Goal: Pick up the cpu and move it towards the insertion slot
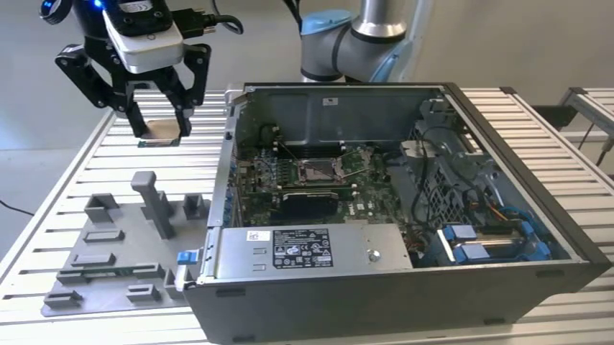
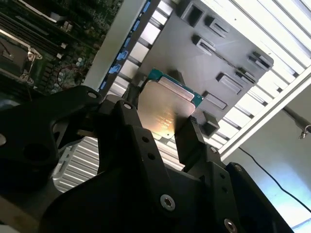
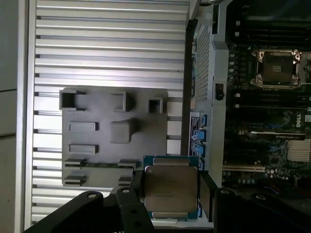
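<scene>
counter (image 1: 182, 154): pale slatted metal, carrying everything.
computer case (image 1: 384, 302): open, lying on its side, across the centre and right of the exterior view.
tray (image 1: 129, 215): grey plastic with raised blocks, lower left of that frame.
gripper (image 1: 160, 128): upper left of the exterior view, raised over the counter; fingers (image 3: 206, 191) clenched on two opposite edges of the cpu (image 3: 171, 189).
slot (image 1: 317, 170): shiny-framed square on the board inside the case, well apart from the cpu.
cpu: silvery lid, blue-green rim; held flat, lid toward the wrist; near-square, no clear long axis.
hidden: the gripped edges, behind the fingers.
</scene>
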Robot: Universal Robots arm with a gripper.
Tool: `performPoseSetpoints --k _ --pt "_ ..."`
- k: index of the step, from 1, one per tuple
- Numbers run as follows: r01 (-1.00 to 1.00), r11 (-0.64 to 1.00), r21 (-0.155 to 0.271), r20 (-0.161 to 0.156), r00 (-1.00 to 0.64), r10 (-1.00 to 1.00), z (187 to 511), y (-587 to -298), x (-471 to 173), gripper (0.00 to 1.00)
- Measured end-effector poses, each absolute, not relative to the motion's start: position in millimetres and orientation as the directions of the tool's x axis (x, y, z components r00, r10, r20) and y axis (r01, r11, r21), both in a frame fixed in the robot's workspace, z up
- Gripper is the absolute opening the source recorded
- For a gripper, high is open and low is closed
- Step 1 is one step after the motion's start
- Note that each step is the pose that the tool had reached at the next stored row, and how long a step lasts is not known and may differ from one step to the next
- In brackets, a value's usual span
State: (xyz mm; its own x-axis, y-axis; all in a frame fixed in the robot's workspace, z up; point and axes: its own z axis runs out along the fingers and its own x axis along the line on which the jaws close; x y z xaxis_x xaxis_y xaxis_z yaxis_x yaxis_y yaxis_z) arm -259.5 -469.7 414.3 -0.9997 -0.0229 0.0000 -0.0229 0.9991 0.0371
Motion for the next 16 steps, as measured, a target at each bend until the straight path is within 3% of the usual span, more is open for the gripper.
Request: performPoseSetpoints --k 16 --pt "-0.023 0.999 0.037 0.000 -1.000 -0.023 414.4 -469.7 -240.4 0.00"
